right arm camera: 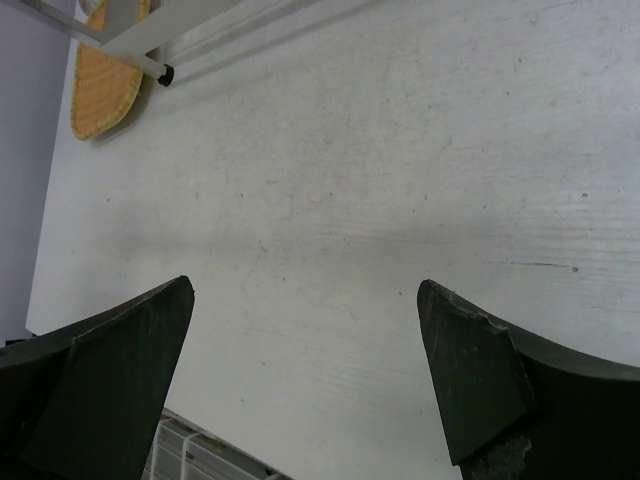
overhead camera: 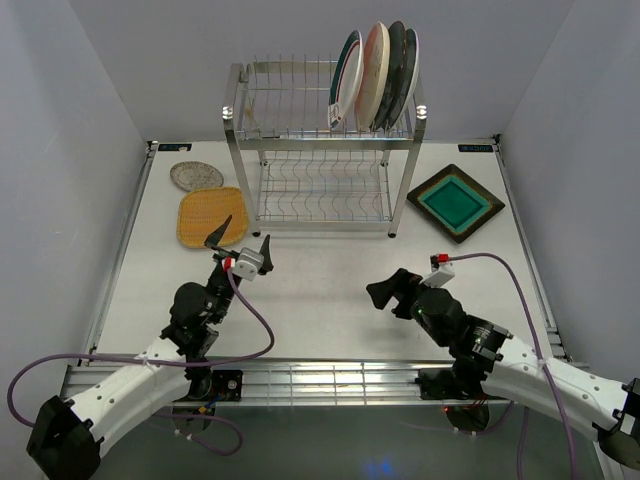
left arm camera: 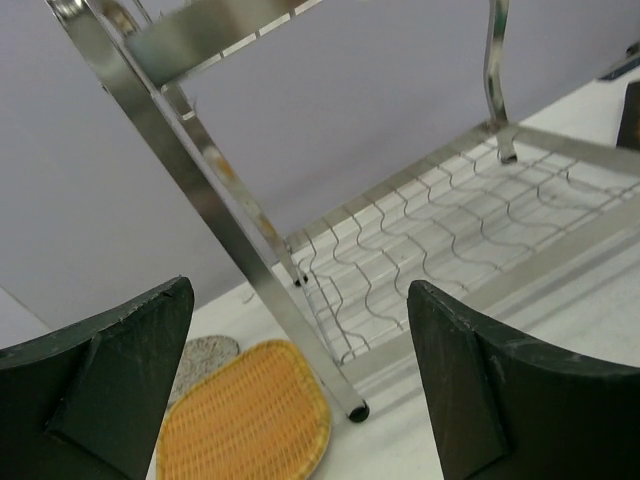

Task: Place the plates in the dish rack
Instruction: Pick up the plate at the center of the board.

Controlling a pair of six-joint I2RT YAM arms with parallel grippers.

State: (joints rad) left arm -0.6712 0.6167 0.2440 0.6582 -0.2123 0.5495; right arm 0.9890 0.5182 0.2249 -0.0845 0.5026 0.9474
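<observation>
Left tool (overhead camera: 243, 240) and right tool (overhead camera: 388, 290) released, empty. We risk yellow plate (overhead camera: 211, 217) skidding on counter (overhead camera: 320, 310) or clipping rack (overhead camera: 322, 205) leg.

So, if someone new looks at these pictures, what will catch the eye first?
The tall steel dish rack at the back of the table stands out, with four plates upright at the right end of its upper shelf. Then the brown square plate with teal centre, right of the rack, and the yellow woven plate on its left.
</observation>
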